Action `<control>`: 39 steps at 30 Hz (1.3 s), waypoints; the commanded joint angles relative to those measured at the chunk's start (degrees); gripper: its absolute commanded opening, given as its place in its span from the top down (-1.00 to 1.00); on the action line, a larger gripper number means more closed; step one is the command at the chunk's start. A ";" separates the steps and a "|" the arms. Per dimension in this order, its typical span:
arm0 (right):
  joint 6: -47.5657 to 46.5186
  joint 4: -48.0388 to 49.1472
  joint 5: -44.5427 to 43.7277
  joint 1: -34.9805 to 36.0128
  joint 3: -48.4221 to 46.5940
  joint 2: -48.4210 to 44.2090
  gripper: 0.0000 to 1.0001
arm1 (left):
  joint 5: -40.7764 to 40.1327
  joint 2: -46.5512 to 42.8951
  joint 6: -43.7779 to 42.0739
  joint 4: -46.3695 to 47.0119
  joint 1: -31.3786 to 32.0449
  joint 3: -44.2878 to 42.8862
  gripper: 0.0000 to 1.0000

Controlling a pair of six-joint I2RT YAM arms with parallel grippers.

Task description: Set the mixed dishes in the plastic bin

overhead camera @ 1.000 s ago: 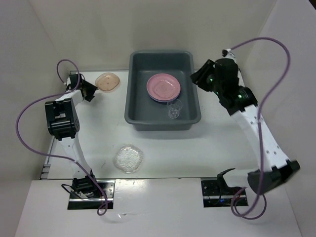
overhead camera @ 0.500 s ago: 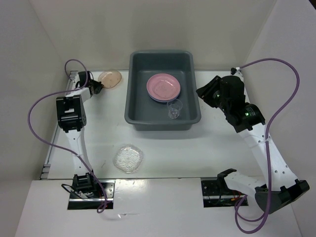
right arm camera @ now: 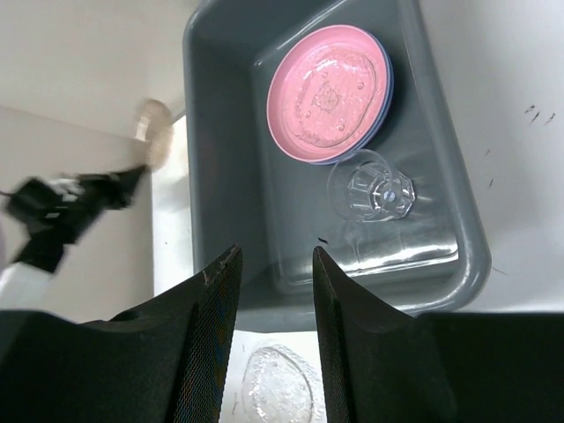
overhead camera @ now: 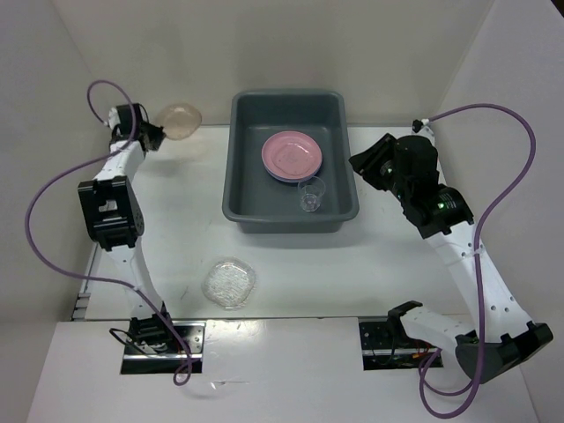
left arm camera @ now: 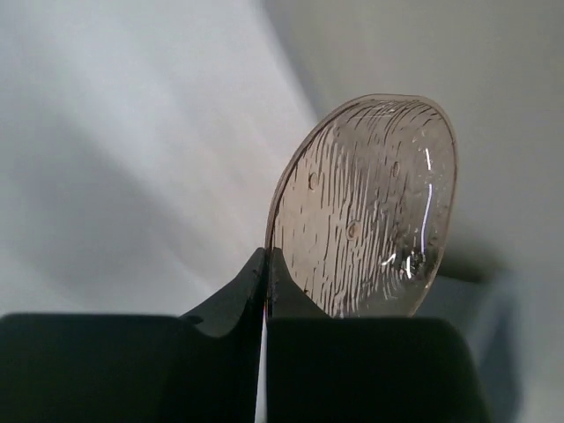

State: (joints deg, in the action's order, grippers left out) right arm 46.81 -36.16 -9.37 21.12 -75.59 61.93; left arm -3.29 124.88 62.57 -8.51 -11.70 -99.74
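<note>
from above, the left gripper [overhead camera: 148, 134] is in sight at the far left corner of the table [overhead camera: 379, 256]. closer in the left wrist view: jaws pressed together on the lower rim of the small peach dish [left arm camera: 366, 207], held on edge, lifted off the surface, close to the back wall. looks clear and ribbed up close, peach-tinted from overhead. bottom of the rim cut off behind the black fingers [left arm camera: 231, 300].

inside the plastic bin [overhead camera: 242, 189], around its middle: pink plate [overhead camera: 292, 154] lying on a blue plate [right arm camera: 385, 97], with only a thin crescent of the latter peeking out; impossible to tell what lies beneath. clear cup [overhead camera: 310, 194] just beside the plates, near the front wall, seen end-on. open floor along the bin's left side.

on the table near the front edge, well apart from the bin: clear textured dish [overhead camera: 230, 283], partly cut off at the bottom of the right wrist view.

right gripper [right arm camera: 276, 256] raised just beside the bin's right rim, spread, nothing in between. from the right wrist camera: left arm and its dish as a small blur beyond the bin's far left corner.
</note>
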 commanded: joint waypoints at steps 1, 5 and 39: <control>-1.28 4.78 0.93 -0.21 2.11 -1.99 0.14 | 7.92 -9.29 -3.77 1.39 -0.51 -7.29 1.00; -1.28 5.40 2.07 -0.21 3.26 -3.31 0.14 | 11.27 -11.15 -6.58 -2.82 5.63 -14.59 1.00; -1.99 1.80 0.49 -0.73 6.69 -12.89 0.14 | 0.03 13.02 -14.05 -19.17 35.25 -27.96 0.81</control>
State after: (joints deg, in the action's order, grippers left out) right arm 44.97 -34.79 -8.01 20.73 -69.60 50.19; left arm -3.77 136.42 49.50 -27.09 22.79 -125.71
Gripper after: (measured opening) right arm 0.433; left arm 0.089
